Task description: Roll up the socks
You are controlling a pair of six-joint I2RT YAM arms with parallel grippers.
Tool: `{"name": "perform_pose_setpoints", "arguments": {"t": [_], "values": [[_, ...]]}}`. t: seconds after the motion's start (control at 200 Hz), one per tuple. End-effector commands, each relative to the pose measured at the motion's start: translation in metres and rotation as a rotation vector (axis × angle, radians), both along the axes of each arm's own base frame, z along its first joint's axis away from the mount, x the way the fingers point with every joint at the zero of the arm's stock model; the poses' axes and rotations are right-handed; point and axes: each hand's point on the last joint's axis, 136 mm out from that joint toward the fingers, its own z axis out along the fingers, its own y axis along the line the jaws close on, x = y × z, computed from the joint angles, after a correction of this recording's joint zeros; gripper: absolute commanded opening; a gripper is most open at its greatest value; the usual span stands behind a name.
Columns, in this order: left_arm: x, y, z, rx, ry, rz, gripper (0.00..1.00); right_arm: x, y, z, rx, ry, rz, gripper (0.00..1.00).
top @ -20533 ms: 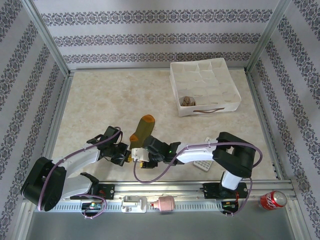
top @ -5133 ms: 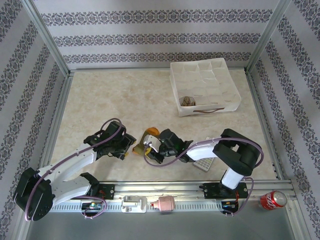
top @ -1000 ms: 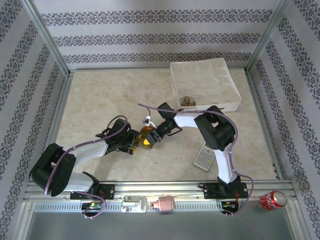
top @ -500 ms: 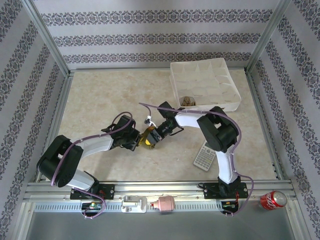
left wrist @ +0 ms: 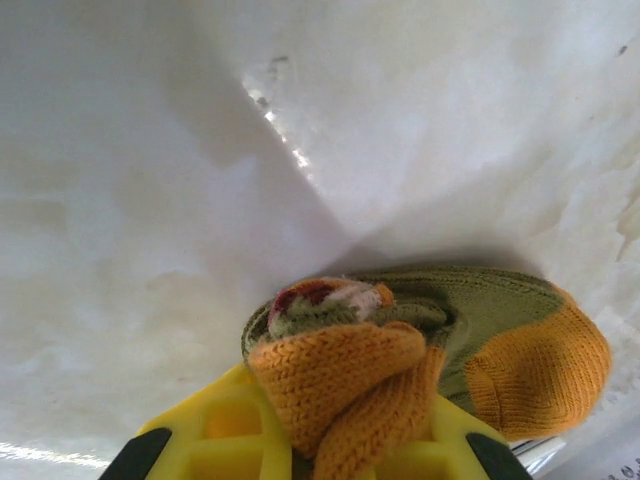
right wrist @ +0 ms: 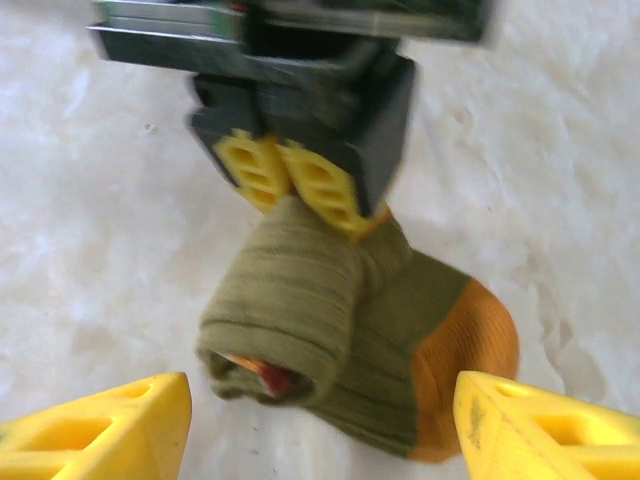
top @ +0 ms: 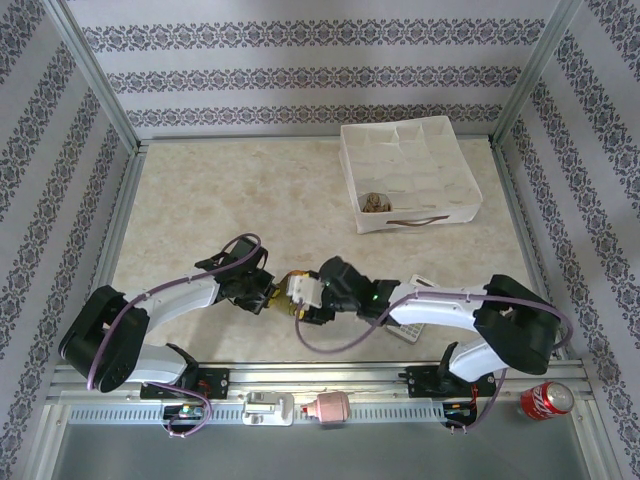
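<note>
**Olive-green ribbed sock with orange heel and toe (right wrist: 330, 330): roll pinned at one end**

The sock lies on the pale marbled desk (top: 200, 200) near 6 o'clock, wound into a loose bundle. In the right wrist view its orange end points to 4 o'clock. The left tool (right wrist: 292, 190) is closed narrow on an orange fold at the bundle's 12 o'clock edge, a pinch that probably keeps the roll from unwinding. The right tool (top: 300, 302) stands wide and holds nothing. Its yellow fingers (right wrist: 110, 425) flank the sock at 8 and 4 o'clock without touching it. Both forearms lie low over the desk, the left reaching in from 8 o'clock and the right from 4 o'clock, tools nose to nose. A brownish rolled bundle (top: 376, 202) sits in the near-left compartment of the white divided fabric box (top: 455, 213) at 1 o'clock.
</note>
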Motion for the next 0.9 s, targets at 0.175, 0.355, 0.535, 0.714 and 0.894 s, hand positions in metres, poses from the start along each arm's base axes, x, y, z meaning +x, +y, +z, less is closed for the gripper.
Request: {"name": "perform_pose_setpoints", "arguments": {"t": [0.175,0.355,0.535,0.714,0.894], "values": [[-0.042,0.031,-0.027,0.165,0.17,-0.023,0.0,0.007,0.033,-0.015,-0.182,-0.247,-0.012,0.65],[-0.041,0.032,-0.025,0.161,0.154,-0.021,0.0,0.018,0.027,-0.049,-0.31,-0.239,-0.077,0.56],[-0.038,0.03,-0.02,0.146,0.128,-0.021,0.0,0.022,0.011,-0.066,-0.358,-0.183,-0.131,0.06],[-0.009,0.018,0.012,0.073,-0.051,-0.006,0.55,0.005,-0.01,-0.084,-0.335,0.03,-0.173,0.0],[0.005,0.017,0.046,0.049,-0.18,-0.016,0.78,-0.022,-0.025,-0.1,-0.21,0.361,-0.158,0.0]]}}
